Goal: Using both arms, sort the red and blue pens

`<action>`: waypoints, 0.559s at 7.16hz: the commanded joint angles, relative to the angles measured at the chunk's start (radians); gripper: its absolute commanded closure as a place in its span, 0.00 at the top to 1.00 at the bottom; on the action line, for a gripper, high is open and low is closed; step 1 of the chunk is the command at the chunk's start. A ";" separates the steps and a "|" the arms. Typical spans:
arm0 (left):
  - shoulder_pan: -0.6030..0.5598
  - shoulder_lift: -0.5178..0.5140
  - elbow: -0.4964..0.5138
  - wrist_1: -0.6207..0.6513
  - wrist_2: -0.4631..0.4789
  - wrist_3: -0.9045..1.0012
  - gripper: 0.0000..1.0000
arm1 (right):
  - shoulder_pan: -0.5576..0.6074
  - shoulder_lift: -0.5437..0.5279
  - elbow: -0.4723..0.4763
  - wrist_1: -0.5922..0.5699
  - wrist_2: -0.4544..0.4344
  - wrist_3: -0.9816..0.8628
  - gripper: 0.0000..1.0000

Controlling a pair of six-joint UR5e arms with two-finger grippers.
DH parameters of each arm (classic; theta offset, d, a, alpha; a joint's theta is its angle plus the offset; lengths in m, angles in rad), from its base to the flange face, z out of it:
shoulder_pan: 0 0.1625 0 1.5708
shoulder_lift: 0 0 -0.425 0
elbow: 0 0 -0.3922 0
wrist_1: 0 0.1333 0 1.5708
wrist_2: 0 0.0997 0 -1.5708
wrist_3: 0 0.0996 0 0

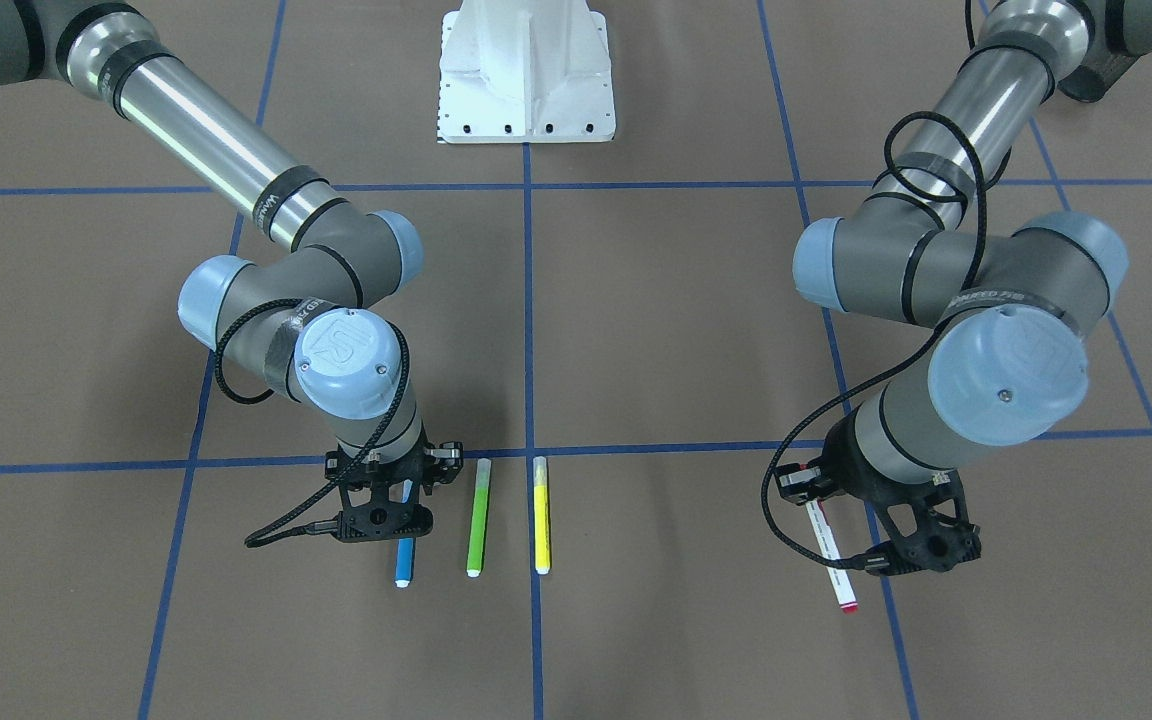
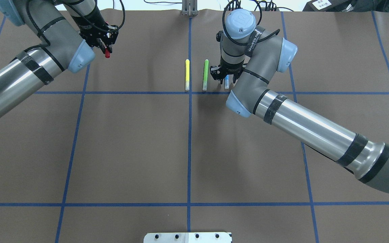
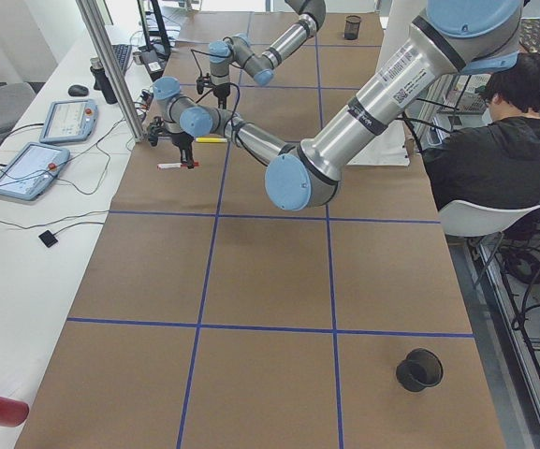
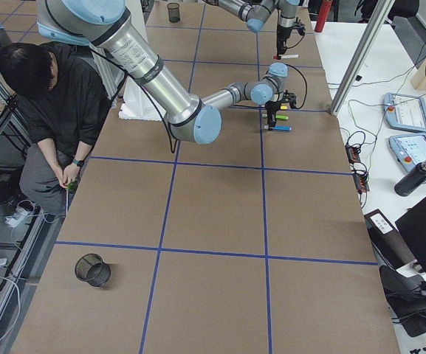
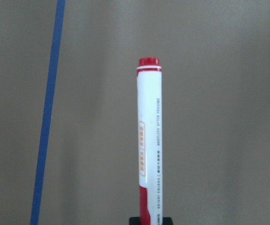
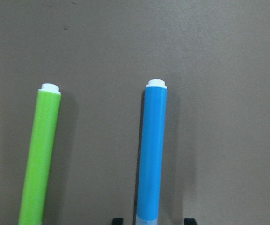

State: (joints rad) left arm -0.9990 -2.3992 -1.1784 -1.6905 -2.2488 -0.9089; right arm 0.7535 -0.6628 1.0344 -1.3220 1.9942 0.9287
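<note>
The left gripper [image 1: 818, 510] pinches the red pen [image 1: 833, 560] near its cap, with the barrel jutting ahead of the fingers. The overhead view shows only the cap. The right gripper [image 1: 401, 500] stands spread astride the blue pen [image 6: 151, 154], seen in its wrist view, with the green marker [image 6: 40, 154] just beside it.

The table [image 1: 676, 330] was brown with blue tape lines [image 1: 528, 300]. The red pen [image 1: 829, 548] had a white barrel; the blue pen [image 1: 404, 565], green marker [image 1: 478, 515] and yellow marker [image 1: 541, 515] had white ends.

Blue pen [image 1: 403, 566] half hidden under right tool [image 1: 389, 508], red pen [image 5: 149, 140] cut off at its cap
</note>
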 commanded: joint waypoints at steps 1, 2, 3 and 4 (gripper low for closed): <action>-0.003 0.000 0.000 0.000 -0.002 0.001 0.00 | -0.002 0.000 -0.001 0.006 0.000 -0.001 0.54; -0.004 0.000 0.000 0.000 0.000 0.001 0.00 | -0.002 0.000 -0.001 0.007 0.000 -0.001 0.54; -0.004 0.000 0.002 0.000 0.000 0.001 0.00 | -0.002 0.000 -0.001 0.007 0.000 -0.001 0.54; -0.004 0.000 0.002 0.000 0.000 0.001 0.00 | -0.003 -0.001 -0.001 0.007 -0.005 -0.007 0.53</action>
State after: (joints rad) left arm -1.0028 -2.3992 -1.1771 -1.6904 -2.2489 -0.9081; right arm 0.7512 -0.6629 1.0339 -1.3150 1.9931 0.9266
